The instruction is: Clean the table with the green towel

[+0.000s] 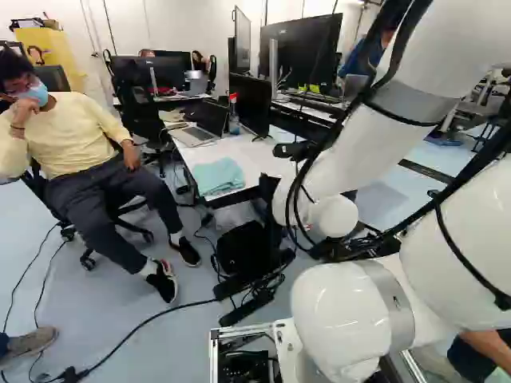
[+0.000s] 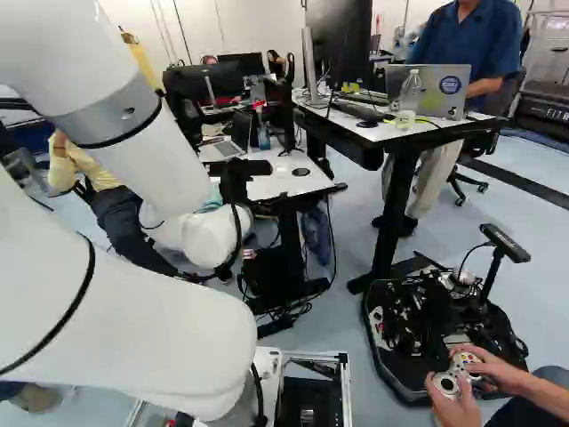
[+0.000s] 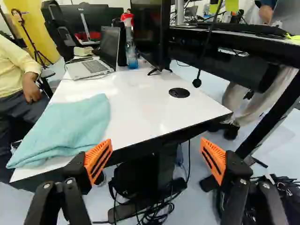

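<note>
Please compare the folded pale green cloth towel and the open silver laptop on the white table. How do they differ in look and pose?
The pale green towel is soft cloth, while the silver laptop is rigid with a dark screen. The towel lies low and folded; the laptop stands open, screen raised. Both rest on the white table.

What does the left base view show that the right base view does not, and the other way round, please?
Only the left base view shows the seated person's blue face mask and the long black cable trailing across the floor. Only the right base view shows the game controller in someone's hands and the clear bottle. Both show the towel on the white table, though the arm hides most of it on the right.
</note>
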`<state>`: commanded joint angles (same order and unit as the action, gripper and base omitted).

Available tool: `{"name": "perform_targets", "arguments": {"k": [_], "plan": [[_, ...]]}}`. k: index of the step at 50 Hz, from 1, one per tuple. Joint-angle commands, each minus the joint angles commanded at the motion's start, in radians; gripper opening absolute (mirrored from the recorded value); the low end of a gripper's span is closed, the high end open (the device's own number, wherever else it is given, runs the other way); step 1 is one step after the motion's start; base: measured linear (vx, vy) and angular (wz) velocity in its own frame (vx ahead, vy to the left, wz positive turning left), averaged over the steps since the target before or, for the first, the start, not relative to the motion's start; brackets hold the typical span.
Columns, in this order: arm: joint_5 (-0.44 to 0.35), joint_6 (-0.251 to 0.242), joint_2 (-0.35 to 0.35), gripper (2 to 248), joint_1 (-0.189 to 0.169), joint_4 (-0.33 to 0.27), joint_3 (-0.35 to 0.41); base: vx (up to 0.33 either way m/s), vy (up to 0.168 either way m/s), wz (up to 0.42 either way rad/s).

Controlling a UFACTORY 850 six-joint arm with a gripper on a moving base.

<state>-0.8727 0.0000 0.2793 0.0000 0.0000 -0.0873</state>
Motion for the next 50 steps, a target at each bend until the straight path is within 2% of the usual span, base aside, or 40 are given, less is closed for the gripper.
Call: {"name": "perform_targets", "arguments": {"k": [24, 50], "plan": [[0.001, 0.0, 0.026, 247, 0.007, 0.0, -0.05, 0.0, 0.0, 0.0], [0.045, 0.0, 0.024, 247, 0.059, 0.0, -0.116, 0.0, 0.0, 0.0]]}}
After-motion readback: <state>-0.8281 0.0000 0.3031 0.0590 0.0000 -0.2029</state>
